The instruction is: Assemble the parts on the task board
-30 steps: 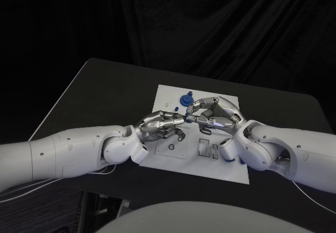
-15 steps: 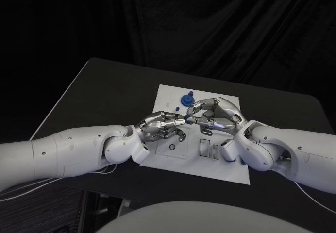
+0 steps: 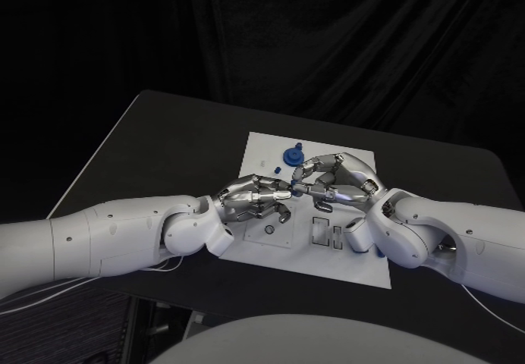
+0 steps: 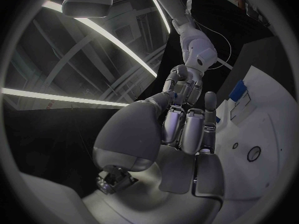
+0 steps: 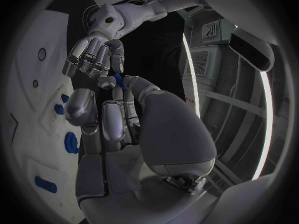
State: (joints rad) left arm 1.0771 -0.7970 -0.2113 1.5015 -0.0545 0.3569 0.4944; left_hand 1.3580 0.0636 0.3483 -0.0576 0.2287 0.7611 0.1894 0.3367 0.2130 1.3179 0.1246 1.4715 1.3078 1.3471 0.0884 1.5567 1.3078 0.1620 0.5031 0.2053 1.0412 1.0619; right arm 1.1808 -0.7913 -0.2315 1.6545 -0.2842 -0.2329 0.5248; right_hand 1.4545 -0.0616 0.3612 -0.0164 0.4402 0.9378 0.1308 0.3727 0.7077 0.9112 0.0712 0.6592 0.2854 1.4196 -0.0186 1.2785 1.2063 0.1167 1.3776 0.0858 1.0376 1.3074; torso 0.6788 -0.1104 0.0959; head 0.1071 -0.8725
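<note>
1. The left hand hangs over the middle of the task board, its fingers curled in and reaching toward the other hand; their tips meet at a small blue part.
2. In the right wrist view the small blue part sits between the fingertips of both hands. I cannot tell which hand actually pinches it, or whether both do.
3. The right hand is above the board's far half, fingers bent inward and touching the left hand's fingertips.
4. A round blue part stands on the board near its far edge, just beyond the two hands.
5. Another blue part lies on the board's right side, partly hidden under the right wrist.
6. The board rests on the black table.
</note>
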